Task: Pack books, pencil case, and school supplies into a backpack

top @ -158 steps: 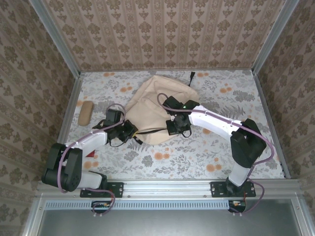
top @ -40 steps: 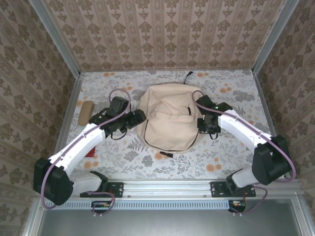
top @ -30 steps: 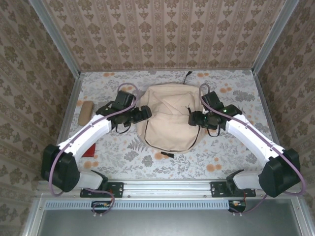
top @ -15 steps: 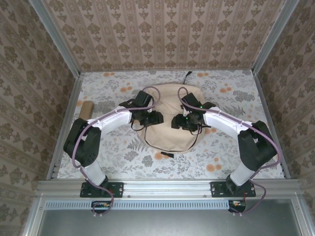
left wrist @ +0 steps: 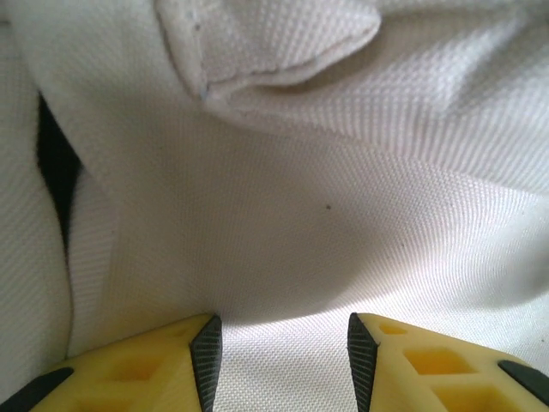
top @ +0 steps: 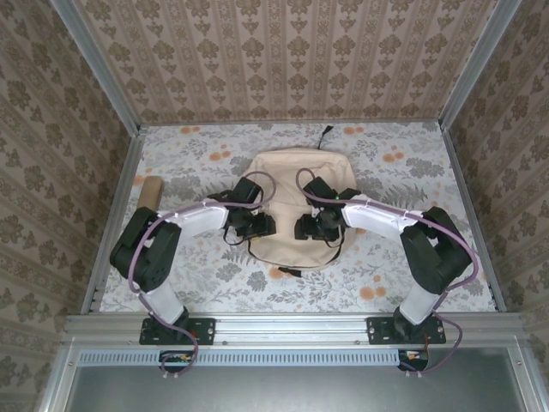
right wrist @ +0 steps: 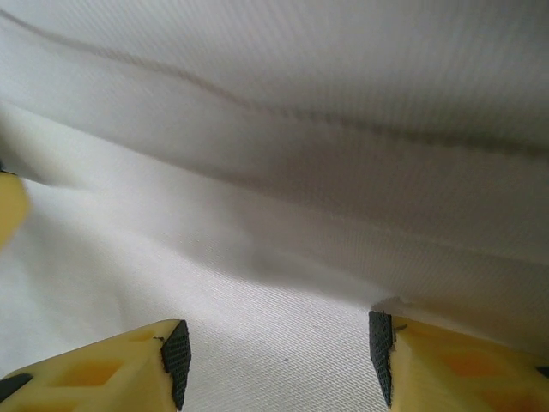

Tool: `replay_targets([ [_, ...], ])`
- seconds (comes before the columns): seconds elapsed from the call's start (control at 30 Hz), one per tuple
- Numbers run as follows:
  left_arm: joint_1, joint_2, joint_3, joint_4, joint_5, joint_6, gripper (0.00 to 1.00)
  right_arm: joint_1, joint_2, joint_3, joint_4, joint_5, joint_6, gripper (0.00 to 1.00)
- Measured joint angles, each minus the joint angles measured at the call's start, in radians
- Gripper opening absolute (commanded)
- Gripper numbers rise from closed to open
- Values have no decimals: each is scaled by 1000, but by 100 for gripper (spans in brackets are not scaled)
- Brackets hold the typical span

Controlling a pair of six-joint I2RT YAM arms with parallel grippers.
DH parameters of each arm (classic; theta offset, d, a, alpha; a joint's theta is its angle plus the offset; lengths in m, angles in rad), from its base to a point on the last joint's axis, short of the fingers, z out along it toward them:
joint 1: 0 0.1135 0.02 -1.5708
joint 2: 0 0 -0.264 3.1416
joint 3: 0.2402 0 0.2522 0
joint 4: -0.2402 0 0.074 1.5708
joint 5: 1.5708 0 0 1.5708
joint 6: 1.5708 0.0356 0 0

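Observation:
The beige backpack [top: 296,182] lies flat in the middle of the table. My left gripper [top: 260,226] is down on its near left part. In the left wrist view the left gripper [left wrist: 283,365] has its jaws part closed, with the backpack's cloth [left wrist: 300,215] beneath the empty gap. My right gripper [top: 304,228] rests on the near right part. In the right wrist view the right gripper [right wrist: 279,360] has its jaws wide apart over smooth cloth [right wrist: 283,172]. The tan pencil case [top: 151,190] lies far left, behind the left arm. The books are hidden.
A floral cloth [top: 386,257] covers the table, with wallpapered walls on three sides. A metal rail [top: 292,326] with the arm bases runs along the near edge. A black loop [top: 328,133] sticks out behind the backpack, and a black strap end [top: 287,270] shows at its near edge.
Both arms swung in from the backpack's sides to its near front and came down onto the cloth. Both pairs of jaws narrowed, the left much more.

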Motion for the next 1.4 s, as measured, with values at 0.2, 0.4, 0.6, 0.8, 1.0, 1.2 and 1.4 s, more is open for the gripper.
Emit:
replay_targets([
  [0.2, -7, -106, -128, 28, -1, -37, 46, 80, -8, -53, 22, 34, 45, 61],
  [0.4, -45, -195, -167, -47, -34, -59, 52, 129, -62, -69, 8, 54, 77, 61],
  [0.6, -72, -296, -92, -136, -87, -50, 63, 92, -240, -57, -31, 98, 77, 65],
  [0.8, -103, -273, 126, -123, -114, -24, 68, -101, -394, -51, -24, 105, 74, 72],
  [1.0, -183, -43, 410, -128, -133, -16, 63, -237, -401, -72, -6, 77, 66, 76],
  [1.2, -275, 176, 619, -202, -184, -18, 53, -349, -401, -140, 18, 18, 63, 75],
  [1.4, -322, 310, 741, -285, -240, -35, 46, -417, -401, -204, 37, -26, 57, 75],
])
